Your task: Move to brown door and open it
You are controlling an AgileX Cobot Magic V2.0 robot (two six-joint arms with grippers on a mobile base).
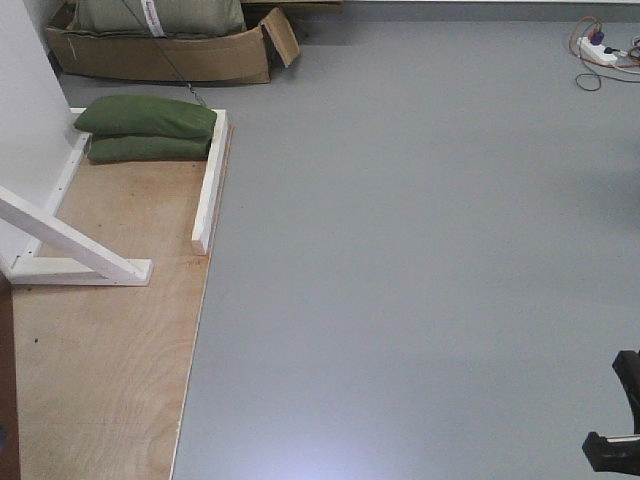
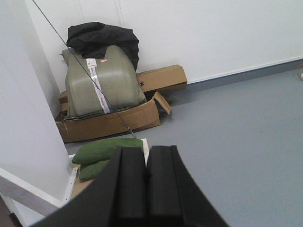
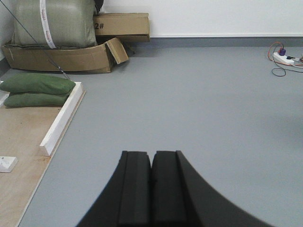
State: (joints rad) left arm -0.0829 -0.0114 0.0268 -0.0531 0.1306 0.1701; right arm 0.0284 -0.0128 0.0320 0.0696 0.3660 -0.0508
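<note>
The brown door itself is mostly out of view. Only a narrow reddish-brown strip [image 1: 7, 380] shows at the lower left edge of the front view, beside a white wall panel [image 1: 25, 100], and I cannot tell whether it is the door. My left gripper [image 2: 146, 163] is shut with nothing in it and points toward the green sandbags [image 2: 106, 150]. My right gripper [image 3: 151, 163] is also shut and empty, hanging over grey floor. In the front view, a black part of the right arm [image 1: 615, 420] shows at the lower right.
A plywood base [image 1: 110, 340] with white wooden rails [image 1: 210, 180] and a slanted white brace [image 1: 70, 240] lies at the left. Two green sandbags [image 1: 145, 130] sit on it. Cardboard boxes [image 1: 170, 55] stand at the back wall. A power strip with cables [image 1: 600, 50] lies far right.
</note>
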